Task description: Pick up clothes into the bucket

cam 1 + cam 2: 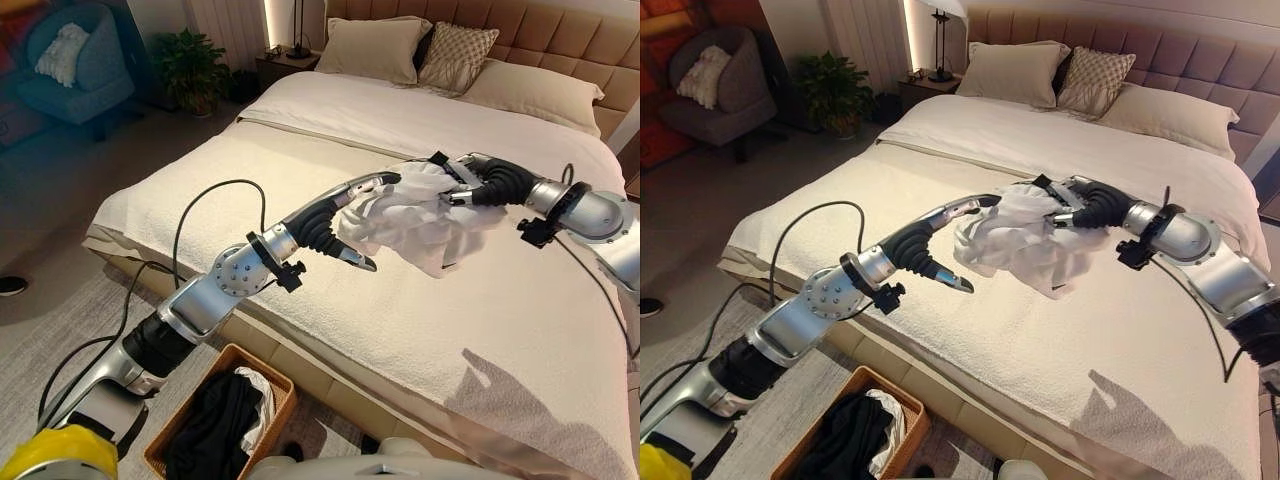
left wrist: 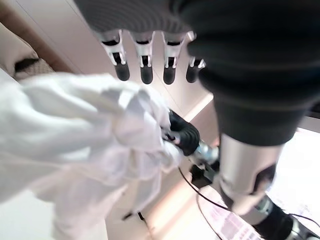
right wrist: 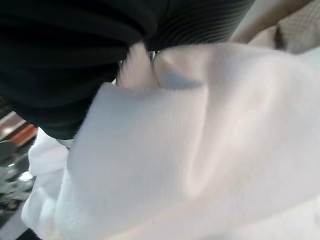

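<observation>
White garment [image 1: 420,215] is held up above the bed [image 1: 500,300], bunched between the two hands, in the left eye view. The left hand [image 1: 362,205] is set against the garment's left side, fingers stretched out straight along the upper edge and the thumb reaching beneath, so the cloth is propped rather than clenched. The right hand [image 1: 452,180] is buried in the cloth from the far right; its fingers are partly hidden, but closed on the cloth. The basket [image 1: 165,440] is seen on the floor at the near left, just beside the bed's edge, with dark clothes [image 1: 215,425] and a pale piece already inside; the garment is well apart from it and is judged still to need carrying across and down.

In the right eye view the same arrangement is seen: the garment hangs in loose folds between both hands, clear of the bed cover, with pillows [image 1: 1015,70] at the far end.

In the left wrist view the left hand's fingers [image 2: 146,67] are shown straight and relaxed above the crumpled white cloth, with the other arm's dark wrist cover past it.

In the right wrist view white fabric is pressed close against the dark ribbed cover, and the fingers are covered by it.
</observation>
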